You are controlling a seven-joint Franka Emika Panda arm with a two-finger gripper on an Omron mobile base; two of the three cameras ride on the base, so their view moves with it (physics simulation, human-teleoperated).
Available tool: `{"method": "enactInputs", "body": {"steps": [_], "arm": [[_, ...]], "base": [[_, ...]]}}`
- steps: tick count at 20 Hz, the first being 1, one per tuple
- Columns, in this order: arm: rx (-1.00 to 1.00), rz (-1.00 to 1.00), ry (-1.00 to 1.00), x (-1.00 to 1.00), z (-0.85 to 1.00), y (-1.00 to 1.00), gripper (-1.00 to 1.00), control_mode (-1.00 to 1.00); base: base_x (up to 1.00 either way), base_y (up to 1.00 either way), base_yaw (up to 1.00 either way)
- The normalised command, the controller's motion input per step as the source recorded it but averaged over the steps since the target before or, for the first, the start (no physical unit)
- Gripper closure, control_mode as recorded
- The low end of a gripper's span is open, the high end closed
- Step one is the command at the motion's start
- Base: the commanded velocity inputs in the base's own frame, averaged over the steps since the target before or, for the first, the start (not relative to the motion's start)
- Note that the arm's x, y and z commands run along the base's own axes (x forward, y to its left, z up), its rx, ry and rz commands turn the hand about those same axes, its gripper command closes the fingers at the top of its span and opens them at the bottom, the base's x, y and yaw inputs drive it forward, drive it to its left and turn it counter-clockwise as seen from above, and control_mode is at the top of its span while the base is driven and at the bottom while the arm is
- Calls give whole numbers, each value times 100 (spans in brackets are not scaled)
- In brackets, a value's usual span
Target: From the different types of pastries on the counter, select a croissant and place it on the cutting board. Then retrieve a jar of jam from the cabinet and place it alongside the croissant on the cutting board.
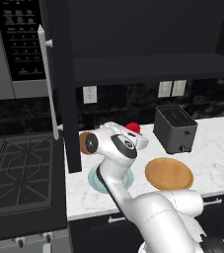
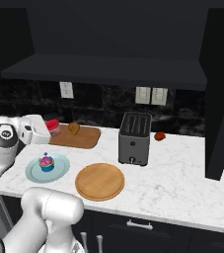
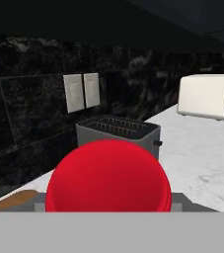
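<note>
Lowering gently is advised: the jar of jam (image 2: 53, 127), gripped in the hand (image 2: 43, 129), is set upright beside the croissant (image 2: 74, 128) on the cutting board (image 2: 84, 138).

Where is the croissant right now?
The croissant lies on the cutting board, at the left of the right base view, beside the jar of jam.

kitchen — stove (image 1: 17, 170) | toaster (image 2: 134, 138) | counter (image 2: 182, 183) — marbled

Red jam jar (image 2: 53, 127) at left of right base view, over the brown cutting board's (image 2: 84, 138) left end. Golden croissant (image 2: 74, 128) on board. Pink-frosted cupcake (image 2: 47, 162) lower left.
</note>
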Motion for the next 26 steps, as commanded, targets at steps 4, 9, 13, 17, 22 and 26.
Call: {"method": "enactInputs", "body": {"steps": [4, 9, 13, 17, 22, 26], "arm": [[0, -4, -3, 31, 6, 20, 100, -100], [2, 0, 1, 0, 0, 2, 100, -100], [28, 0, 7, 31, -7, 19, 100, -100], [37, 7, 9, 63, -11, 4, 100, -100], [9, 1, 0, 14, -2, 3, 100, -100], [-8, 0, 0, 0, -23, 13, 100, -100]], "base": [[0, 0, 0], [0, 0, 0], [0, 0, 0], [0, 0, 0], [0, 0, 0], [0, 0, 0]]}}
